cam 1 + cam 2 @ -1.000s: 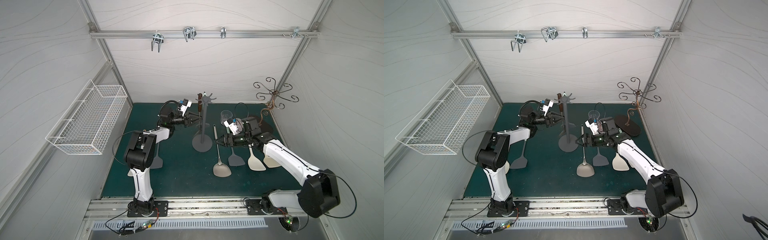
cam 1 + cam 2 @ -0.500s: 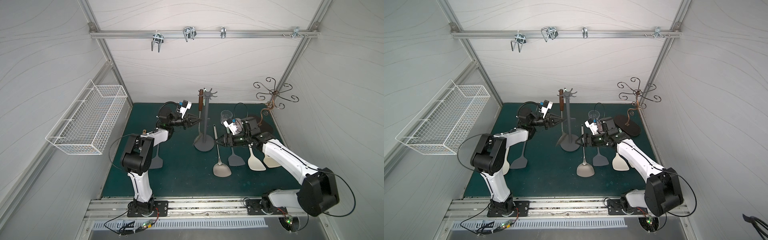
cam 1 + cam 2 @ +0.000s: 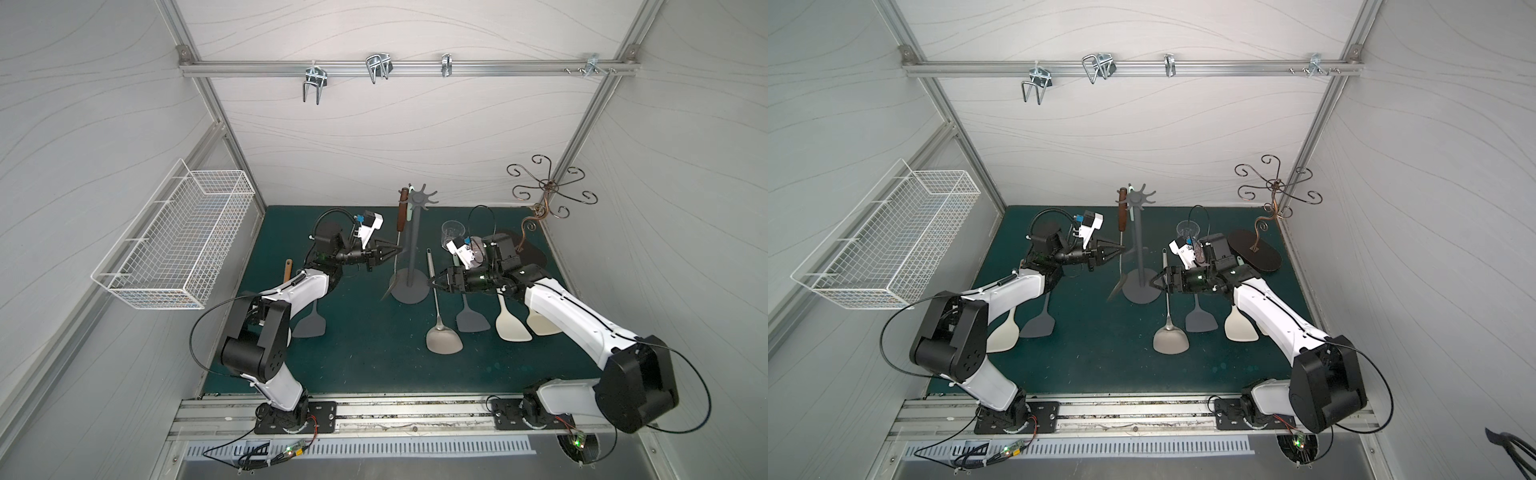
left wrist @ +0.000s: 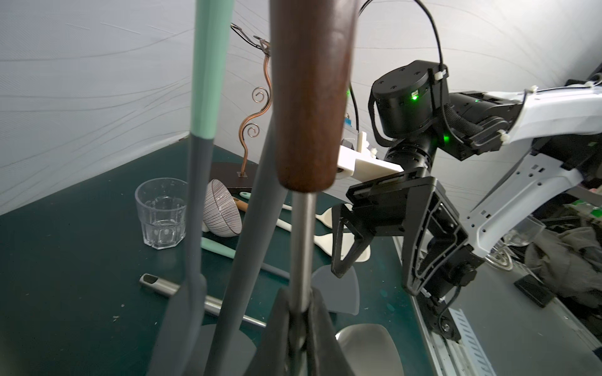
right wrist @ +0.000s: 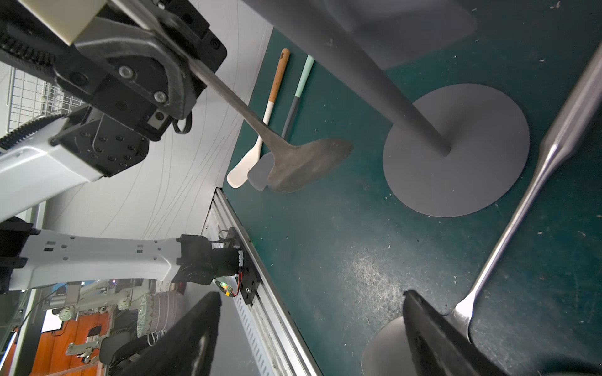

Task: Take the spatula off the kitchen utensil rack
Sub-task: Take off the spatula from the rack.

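The dark grey kitchen utensil rack [image 3: 409,249] stands mid-mat on its round base [image 5: 456,182]. The spatula [image 3: 402,214], with a brown wooden handle, steel shaft and flat blade [image 5: 299,166], hangs at the left side of the rack's crown [image 3: 1139,197]. My left gripper [image 4: 301,312] is shut on its steel shaft just below the handle, seen in both top views [image 3: 1117,249]. A mint-handled utensil [image 4: 208,65] hangs beside it. My right gripper [image 3: 431,284] is open and empty, low by the right of the rack's base; its fingers [image 5: 423,328] stand wide apart.
Several spatulas lie on the green mat: a steel turner [image 3: 442,340], a grey one [image 3: 471,320], cream ones [image 3: 513,328] and a grey one [image 3: 309,324] by the left arm. A glass [image 3: 452,230], a striped bowl [image 4: 223,211], a bronze curly stand [image 3: 548,191] and a white wire basket [image 3: 178,245] surround them.
My left gripper has closed on the spatula's steel shaft and shifted slightly towards the front of the mat. The right arm has stayed put.
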Controlling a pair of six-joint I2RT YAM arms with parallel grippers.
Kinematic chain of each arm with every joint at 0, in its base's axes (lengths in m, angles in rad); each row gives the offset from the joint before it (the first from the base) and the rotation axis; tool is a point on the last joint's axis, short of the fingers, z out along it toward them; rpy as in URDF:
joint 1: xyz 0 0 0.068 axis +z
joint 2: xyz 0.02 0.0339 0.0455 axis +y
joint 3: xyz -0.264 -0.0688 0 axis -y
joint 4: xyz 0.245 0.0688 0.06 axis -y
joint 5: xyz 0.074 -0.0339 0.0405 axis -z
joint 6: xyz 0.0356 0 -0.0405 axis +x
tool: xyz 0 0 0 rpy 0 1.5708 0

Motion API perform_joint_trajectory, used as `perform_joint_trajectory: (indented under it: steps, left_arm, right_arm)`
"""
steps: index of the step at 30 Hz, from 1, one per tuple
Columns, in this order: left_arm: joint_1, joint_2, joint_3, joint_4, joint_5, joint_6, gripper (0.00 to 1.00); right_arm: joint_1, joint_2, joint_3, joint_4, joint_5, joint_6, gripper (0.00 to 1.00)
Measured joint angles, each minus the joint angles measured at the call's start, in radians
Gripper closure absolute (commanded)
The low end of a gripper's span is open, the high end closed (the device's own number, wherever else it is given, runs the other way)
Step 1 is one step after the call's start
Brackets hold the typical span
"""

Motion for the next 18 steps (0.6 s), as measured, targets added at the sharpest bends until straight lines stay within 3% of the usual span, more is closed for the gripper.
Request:
perform_joint_trajectory:
  steps: [9, 18]
  left_arm:
    - [-0.007, -0.039, -0.032, -0.014, -0.138, 0.056, 1.00]
    - [-0.007, -0.098, -0.063, -0.051, -0.192, 0.062, 1.00]
  right_arm:
    - [0.015, -0.001, 0.000, 0.000, 0.003, 0.004, 0.12]
    - [0.021, -0.002, 0.000, 0.000, 0.005, 0.006, 0.12]
